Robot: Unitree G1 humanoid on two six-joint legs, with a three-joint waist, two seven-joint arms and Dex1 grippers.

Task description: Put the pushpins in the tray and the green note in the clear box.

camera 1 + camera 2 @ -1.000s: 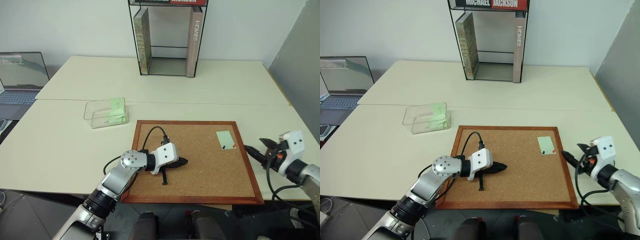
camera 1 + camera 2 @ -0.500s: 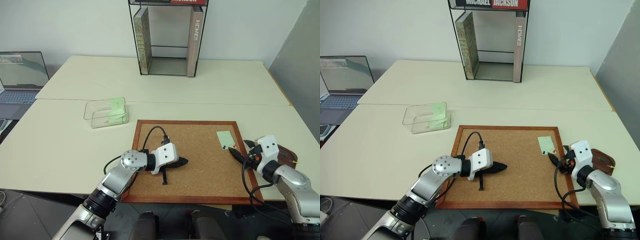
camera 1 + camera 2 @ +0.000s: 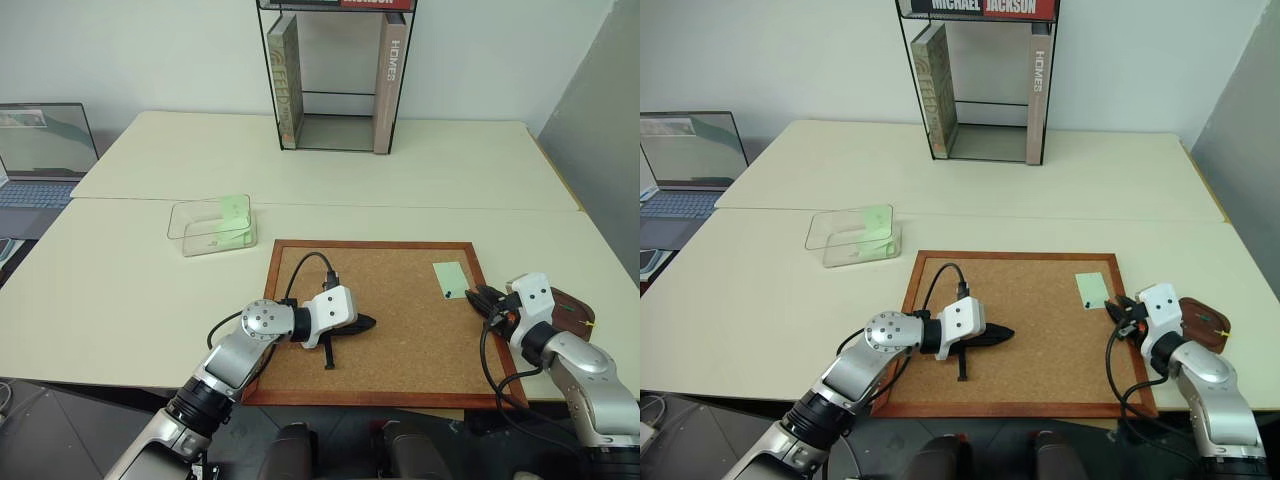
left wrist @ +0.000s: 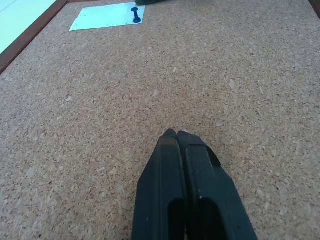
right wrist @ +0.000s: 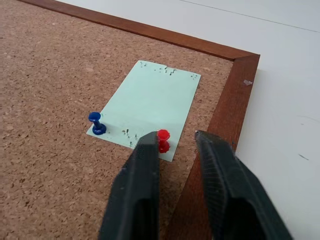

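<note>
My right claw (image 5: 176, 142) has swung in from beyond the corkboard's (image 3: 400, 330) edge and narrowed its fingers around the red pushpin (image 5: 163, 140); they look not quite clamped. The blue pushpin (image 5: 96, 123) also pins the green note (image 5: 152, 106). The tray (image 3: 1203, 322) sits just behind that wrist, the clear box (image 3: 211, 225) far left. My left claw (image 4: 177, 136) rests clenched, empty. The outer finger may catch the frame and slip off.

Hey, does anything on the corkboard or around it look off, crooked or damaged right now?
Mostly tidy. The green note sits slightly askew to the corkboard frame, and its far edge is peppered with old pin holes. The red pushpin and blue pushpin stand upright in its near corners. Nothing is spilled.
</note>
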